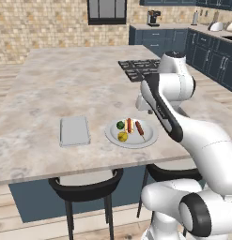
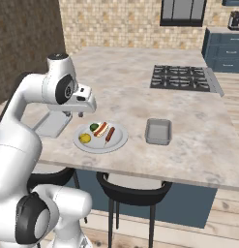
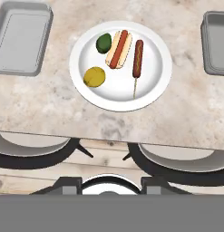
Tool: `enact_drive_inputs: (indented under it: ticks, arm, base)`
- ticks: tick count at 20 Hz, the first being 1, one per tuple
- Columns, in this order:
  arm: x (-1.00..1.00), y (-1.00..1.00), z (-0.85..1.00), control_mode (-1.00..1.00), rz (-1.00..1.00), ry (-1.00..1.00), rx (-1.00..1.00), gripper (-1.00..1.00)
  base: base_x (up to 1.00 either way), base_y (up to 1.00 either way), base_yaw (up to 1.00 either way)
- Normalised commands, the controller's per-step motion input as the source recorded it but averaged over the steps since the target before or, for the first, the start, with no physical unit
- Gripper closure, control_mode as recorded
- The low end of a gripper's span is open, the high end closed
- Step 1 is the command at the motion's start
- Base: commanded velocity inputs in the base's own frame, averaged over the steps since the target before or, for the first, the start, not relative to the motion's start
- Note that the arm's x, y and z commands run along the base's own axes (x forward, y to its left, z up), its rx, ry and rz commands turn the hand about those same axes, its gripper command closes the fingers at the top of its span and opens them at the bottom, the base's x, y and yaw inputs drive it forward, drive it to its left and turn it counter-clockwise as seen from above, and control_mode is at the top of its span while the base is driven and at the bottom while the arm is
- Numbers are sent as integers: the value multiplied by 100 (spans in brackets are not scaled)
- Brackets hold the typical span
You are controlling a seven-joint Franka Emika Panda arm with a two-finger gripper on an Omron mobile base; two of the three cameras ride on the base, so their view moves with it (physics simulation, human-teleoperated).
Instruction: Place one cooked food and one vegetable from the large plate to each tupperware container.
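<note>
two grey trays flank the plate on marble counter; hand grip seemingly unclear.

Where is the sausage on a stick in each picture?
Left base view: the sausage on a stick lies on the right side of the large plate.
Right base view: it lies on the plate's right half.
Hand view: it lies right of the hot dog.
Shared landmark: that hot dog, always just to its left.

The white arm bends forward at the elbow, its claw pointing straight down, empty, jaws slightly parted.
</note>
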Motion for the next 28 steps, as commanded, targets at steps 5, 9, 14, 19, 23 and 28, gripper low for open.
enact_drive_inputs:
  ticks: [5, 9, 14, 19, 23, 28]
  arm:
    - [27, 25, -17, -100, -5, 0, -2, -100]
    - [85, 24, -50, -100, -12, -1, -10, -100]
    - [96, 32, -90, -100, -11, 23, -6, -100]
    - [55, 6, -83, -100, -10, 16, 6, -100]
    - [49, -1, -45, -100, 0, 0, 31, -100]
    - [26, 5, -25, -100, 0, 0, 7, -100]
  base:
    - [0, 0, 0]
    - [0, 0, 0]
    - [0, 0, 0]
    - [0, 0, 0]
    - [0, 0, 0]
    - [0, 0, 0]
